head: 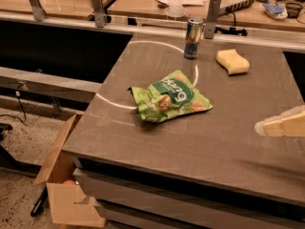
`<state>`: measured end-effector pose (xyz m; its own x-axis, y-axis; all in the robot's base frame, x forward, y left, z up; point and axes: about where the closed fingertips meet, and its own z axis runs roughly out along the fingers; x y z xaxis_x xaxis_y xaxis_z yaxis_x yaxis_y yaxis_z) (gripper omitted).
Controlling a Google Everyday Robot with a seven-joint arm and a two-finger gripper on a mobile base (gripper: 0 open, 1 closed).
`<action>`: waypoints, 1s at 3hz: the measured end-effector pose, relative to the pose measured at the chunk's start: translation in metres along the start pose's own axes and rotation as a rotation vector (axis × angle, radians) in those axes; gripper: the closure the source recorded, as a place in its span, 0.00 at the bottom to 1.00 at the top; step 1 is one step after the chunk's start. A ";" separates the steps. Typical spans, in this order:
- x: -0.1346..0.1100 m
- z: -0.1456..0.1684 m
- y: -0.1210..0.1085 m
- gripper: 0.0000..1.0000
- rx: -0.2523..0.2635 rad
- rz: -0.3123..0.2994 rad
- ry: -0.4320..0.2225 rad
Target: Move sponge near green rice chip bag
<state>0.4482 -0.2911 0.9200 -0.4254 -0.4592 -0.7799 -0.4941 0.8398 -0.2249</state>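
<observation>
We see one part of the robot only: the gripper, at the right edge of the frame, slightly below mid-height. We note a pale yellow, wedge-shaped form that narrows toward the left. Its tip is rounded and lighter, nearly white. Its upper edge is paler than its underside.
</observation>
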 end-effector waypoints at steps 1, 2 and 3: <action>0.002 0.012 -0.005 0.00 0.059 0.072 -0.034; 0.008 0.038 -0.012 0.00 0.126 0.182 -0.090; -0.002 0.068 -0.047 0.00 0.227 0.218 -0.189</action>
<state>0.5238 -0.3100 0.8931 -0.3440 -0.2184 -0.9132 -0.2174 0.9647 -0.1488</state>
